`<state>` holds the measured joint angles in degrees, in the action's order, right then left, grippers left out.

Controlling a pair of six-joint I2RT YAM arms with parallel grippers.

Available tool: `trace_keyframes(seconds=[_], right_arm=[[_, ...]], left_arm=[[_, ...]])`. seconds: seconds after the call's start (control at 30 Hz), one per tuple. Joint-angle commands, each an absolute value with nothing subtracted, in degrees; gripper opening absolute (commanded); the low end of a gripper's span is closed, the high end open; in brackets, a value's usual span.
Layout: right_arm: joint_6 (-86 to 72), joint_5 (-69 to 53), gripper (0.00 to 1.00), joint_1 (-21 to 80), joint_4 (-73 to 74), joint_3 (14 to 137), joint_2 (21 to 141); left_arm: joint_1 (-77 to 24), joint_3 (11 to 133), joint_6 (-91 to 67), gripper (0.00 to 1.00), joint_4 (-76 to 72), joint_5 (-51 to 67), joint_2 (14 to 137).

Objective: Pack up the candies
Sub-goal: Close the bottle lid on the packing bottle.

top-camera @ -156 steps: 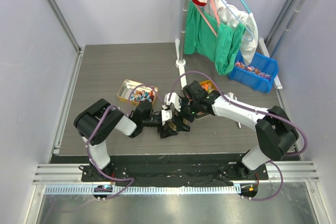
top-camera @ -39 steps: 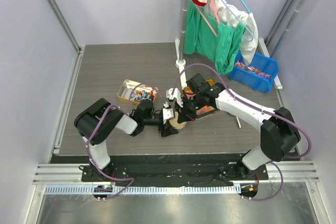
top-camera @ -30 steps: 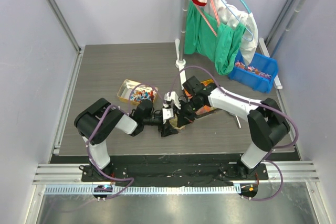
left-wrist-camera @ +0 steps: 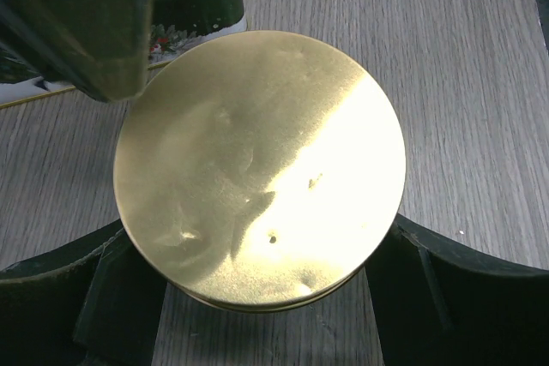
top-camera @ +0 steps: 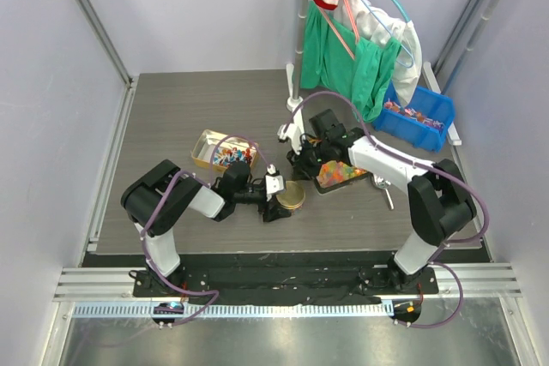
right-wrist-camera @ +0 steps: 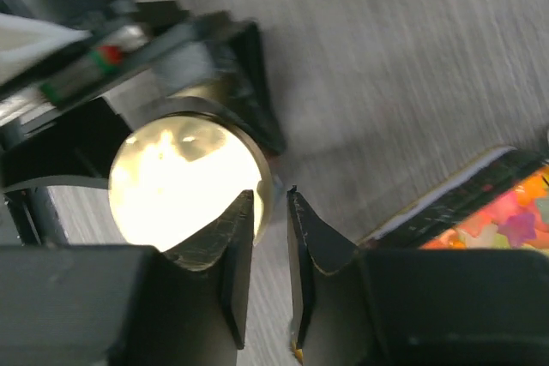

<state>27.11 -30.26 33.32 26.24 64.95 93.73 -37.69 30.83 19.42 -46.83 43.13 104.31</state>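
Gripping gold tin [left-wrist-camera: 257,169]: left fingers [left-wrist-camera: 446,297], wrist view | candies [top-camera: 226,156]: top view

candies [top-camera: 228,157]: red, blue, white shiny wrappers | loose heap | inside open tan box [top-camera: 202,148]

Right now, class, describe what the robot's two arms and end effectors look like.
The left arm and right arm have white links between bulky black joints, with purple cables looping alongside. The left end effector and right end effector are black and two-fingered.
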Motion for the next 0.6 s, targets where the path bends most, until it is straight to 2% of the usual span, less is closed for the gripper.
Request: trace_keyframes(seconds=[0.0, 0.13, 0.43, 0.57], right_arm=[[24.35, -36.64, 0.31, 29.88, 24.43, 68.82, 96.41], [24.52, -38.40, 0.37, 29.79, 25.40, 70.31, 98.60], [24.52, -43.24, 0.40, 29.79, 28.04, 72.60, 101.78], [25.22, -44.21, 0.37, 29.79, 29.00, 72.25, 102.22]], left_arm=[[-37.71, 31.38, 20.65, 0.51, -45.18, 41.40, 105.21], [-37.70, 31.46, 20.57, 0.51, -45.18, 41.40, 105.21], [-37.70, 31.55, 20.57, 0.51, -44.91, 41.57, 105.29], [-37.70, 31.55, 20.83, 0.51, -44.91, 41.66, 105.29]])
